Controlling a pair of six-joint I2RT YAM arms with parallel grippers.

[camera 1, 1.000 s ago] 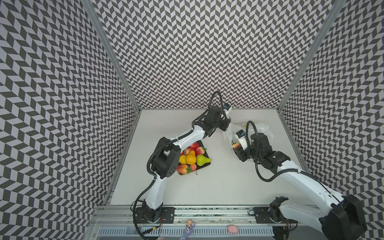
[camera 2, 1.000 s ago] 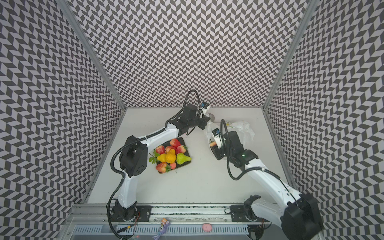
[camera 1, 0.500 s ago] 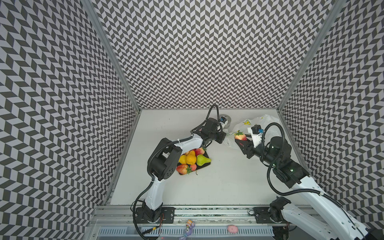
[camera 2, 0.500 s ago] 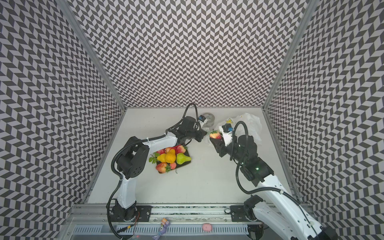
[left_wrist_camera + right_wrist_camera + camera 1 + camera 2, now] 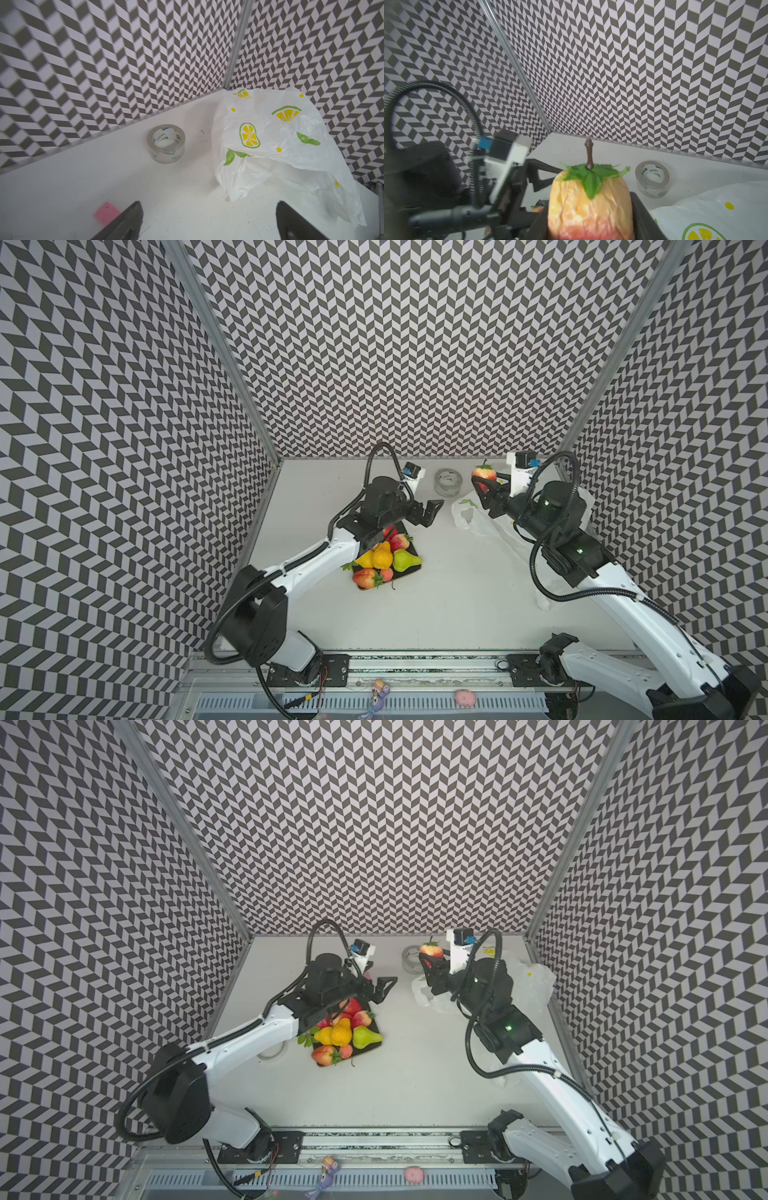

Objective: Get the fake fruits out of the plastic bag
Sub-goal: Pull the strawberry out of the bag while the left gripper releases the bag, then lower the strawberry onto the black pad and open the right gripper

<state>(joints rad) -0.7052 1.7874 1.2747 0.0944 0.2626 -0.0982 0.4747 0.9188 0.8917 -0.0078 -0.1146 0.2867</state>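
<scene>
"Where's the right gripper?"

"Upper right of centre in a top view, pinching a red-and-yellow strawberry. The plastic bag lies crumpled just below it in the frame."

"And the left gripper?"

"Spread and empty, mid-frame, just up-right of the other fake fruits heaped on a black tray."

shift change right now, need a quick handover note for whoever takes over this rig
Left end effector: open, empty, hovering between the fruit pile and the bag.
Right end effector: shut on a red-and-yellow fruit, lifted clear of the plastic bag.
Done: a pile of fruits sits on the black tray.
Left: set the held fruit with the pile. The bag looks crumpled, but check inside.
</scene>
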